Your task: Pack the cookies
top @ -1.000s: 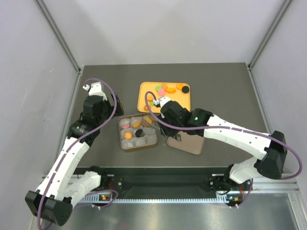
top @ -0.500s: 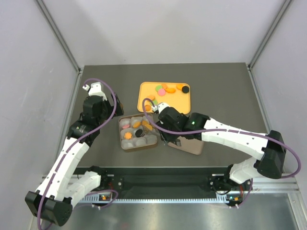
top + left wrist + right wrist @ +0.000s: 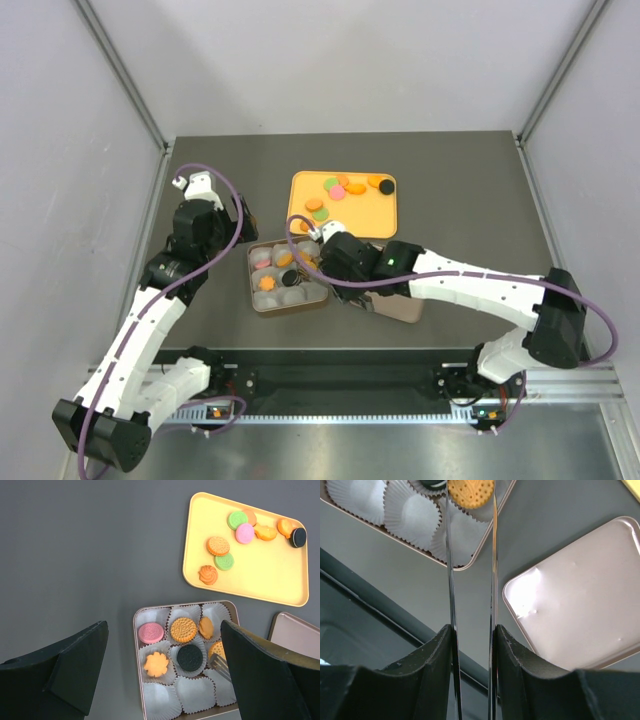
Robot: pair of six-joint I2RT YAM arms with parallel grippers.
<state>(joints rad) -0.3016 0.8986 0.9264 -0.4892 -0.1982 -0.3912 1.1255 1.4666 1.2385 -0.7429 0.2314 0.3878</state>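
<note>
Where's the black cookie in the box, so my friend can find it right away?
Find the square tin lined with white paper cups, on the robot's side of the yellow tray. Look in its middle cup: the black cookie sits there, right of an orange flower-shaped cookie. It is the only black one in the tin.

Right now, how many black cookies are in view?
2. First black cookie: right end of the yellow tray. Second black cookie: centre cup of the tin. The right arm may hide more.
</note>
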